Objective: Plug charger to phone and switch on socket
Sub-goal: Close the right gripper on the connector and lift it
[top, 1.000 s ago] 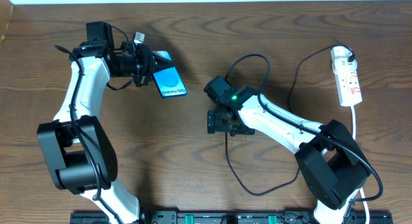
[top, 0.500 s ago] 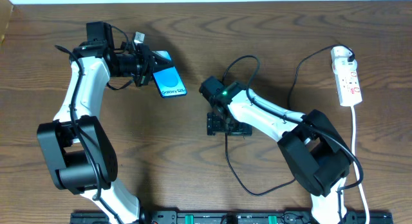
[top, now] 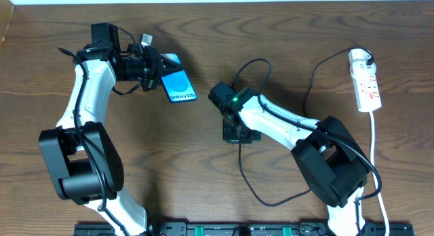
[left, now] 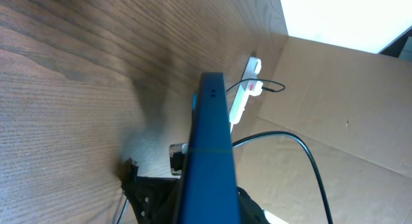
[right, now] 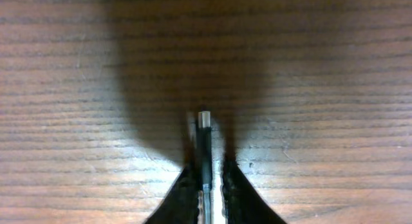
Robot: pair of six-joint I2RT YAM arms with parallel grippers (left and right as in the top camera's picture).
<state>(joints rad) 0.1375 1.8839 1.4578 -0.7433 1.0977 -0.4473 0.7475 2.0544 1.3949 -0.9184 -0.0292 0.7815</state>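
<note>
Charger (top: 242, 173): one, a thin black cable. Its small plug tip (right: 205, 117) sits in the right end effector (top: 239, 133) near the middle of the table (top: 169, 168). From there the cable drops toward the near edge, loops right and climbs to a white plug (top: 361, 56) seated in the far end of the power strip (top: 369, 88). In the right wrist view the two fingers (right: 186, 192) are drawn in narrow, pinching the cable just behind the tip, which pokes out past them low over the wood.

One phone (top: 179, 85), blue screen up and set at a slant, is at the far left. The left end effector (top: 154, 72) is clamped tight on its upper end, and the left wrist view shows the phone edge-on. One power strip, white with red marks, lies by the far right corner, and its white cord (top: 375, 148) runs down along the right edge. Two arms, one per side.

Dark brown wood grain covers the whole table. A pale strip borders its far edge, a black rail (top: 203, 229) with green parts lines the near edge, and a cardboard wall (left: 347, 89) stands beyond the power strip in the left wrist view.

Bare wood separates the phone from the right end effector. More bare wood lies between the two arm bases. The cable loop takes up the near right part, and the power strip is close to the table's right edge.
</note>
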